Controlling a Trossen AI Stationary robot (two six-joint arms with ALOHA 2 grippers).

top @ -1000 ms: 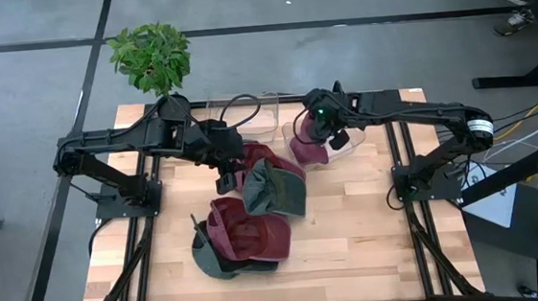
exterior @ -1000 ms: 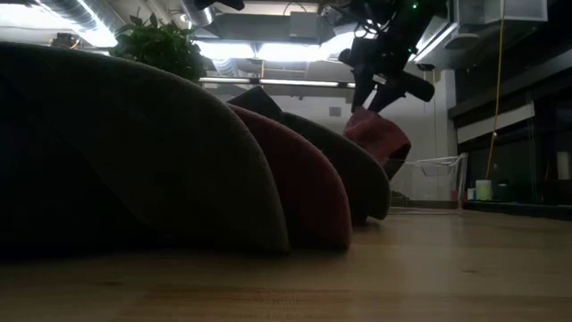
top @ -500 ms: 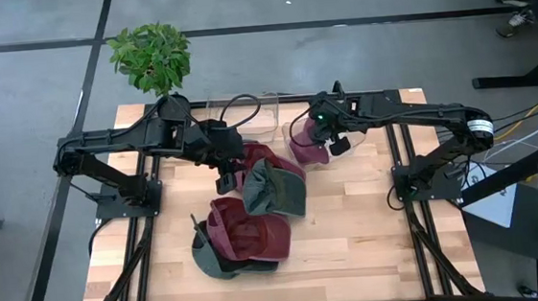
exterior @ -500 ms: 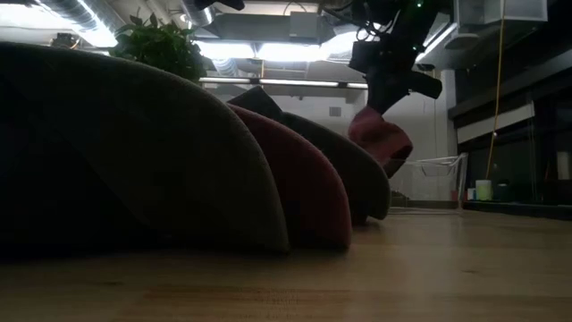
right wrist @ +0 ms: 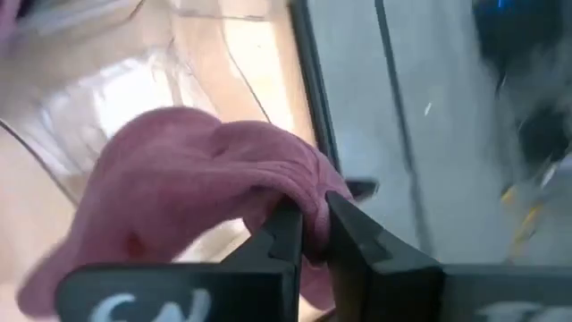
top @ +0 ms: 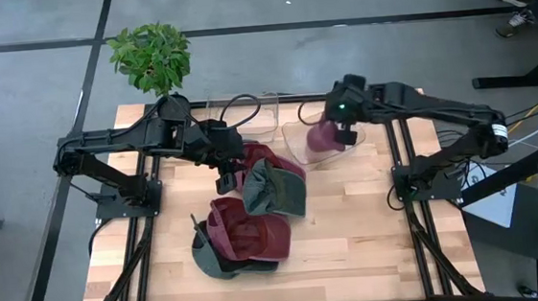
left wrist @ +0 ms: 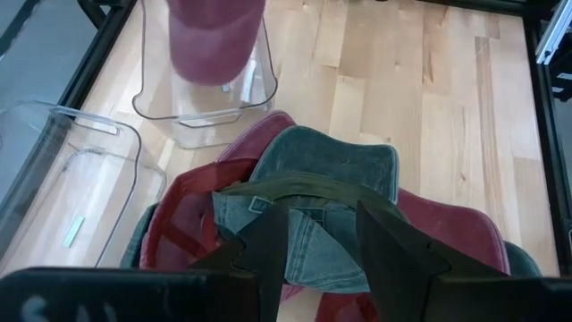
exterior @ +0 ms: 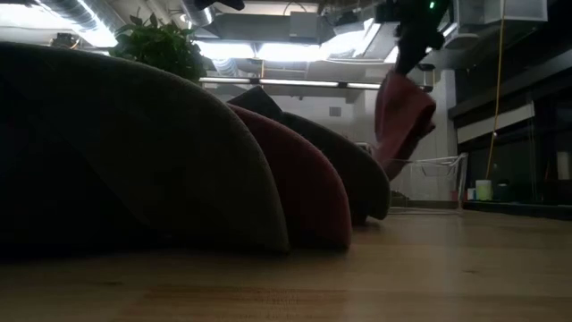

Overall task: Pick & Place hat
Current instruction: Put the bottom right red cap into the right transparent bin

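Note:
My right gripper [top: 342, 131] is shut on a maroon hat [top: 320, 138] above a clear bin [top: 298, 148] near the table's far edge. In the low view the hat [exterior: 402, 116] hangs long under the gripper. My left gripper [top: 225, 179] sits at the left side of a hat pile and is partly open above the green hat [top: 274, 189] that lies on top. In the left wrist view that green hat [left wrist: 322, 165] shows its denim lining. Under it lie maroon hats [top: 247, 231] and another green hat [top: 210, 261], resting on the table. My right gripper pinches a bunched fold of the maroon hat [right wrist: 308, 210] between its two fingers [right wrist: 284, 234] from above. The hat is lifted clear and hangs slack below the fingers, over the clear bin. My left gripper is above the green hat with nothing between its fingers [left wrist: 268, 246], coming down at a slant from the table's left. The hat's crown and brim rest on the maroon hats beneath.
A second clear bin [top: 245, 120] stands left of the first, at the far edge. A potted plant [top: 151, 54] stands beyond the far left corner. Bare wood [top: 362, 230] lies right of the pile and along the near edge.
My right gripper has moved up and toward the table's right, carrying the maroon hat. The hat has stretched from a rounded lump into a long hanging shape and now sits over the clear bin. My left arm has kept still.

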